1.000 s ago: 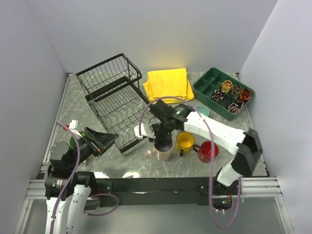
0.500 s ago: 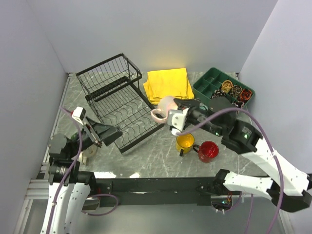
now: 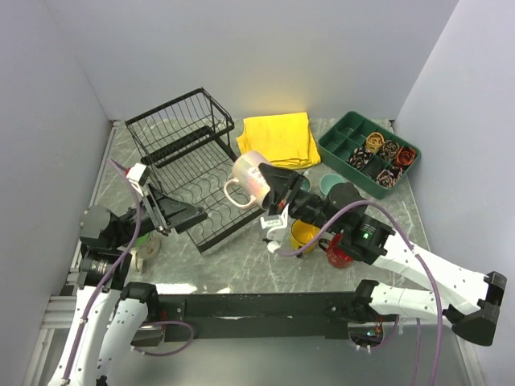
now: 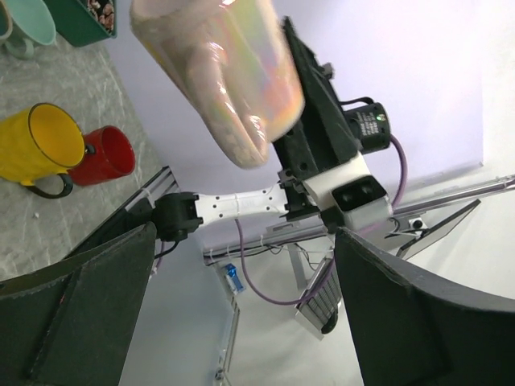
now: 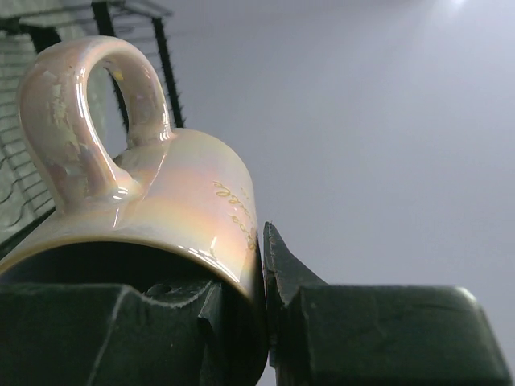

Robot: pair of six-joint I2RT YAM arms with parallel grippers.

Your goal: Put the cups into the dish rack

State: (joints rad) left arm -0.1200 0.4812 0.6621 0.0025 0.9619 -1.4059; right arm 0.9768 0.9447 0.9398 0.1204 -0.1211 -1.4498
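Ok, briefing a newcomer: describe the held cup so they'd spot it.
Find the black wire dish rack, left of centre. By its right edge the right claw holds a pearly cream cup aloft. The yellow cup and red cup stand on the table.

Ahead of right gripper (image 3: 265, 185): I see open air above the dish rack (image 3: 181, 153) slotted tray, past the cream mug (image 3: 248, 181) it carries.
Farther ahead: the bare wall blocks passage.
Below, behind it: yellow mug (image 3: 304, 235) and red mug (image 3: 338, 251) stand side by side.
Near-left of it: left gripper (image 3: 191, 217), jaws spread, sits at the rack's near edge.
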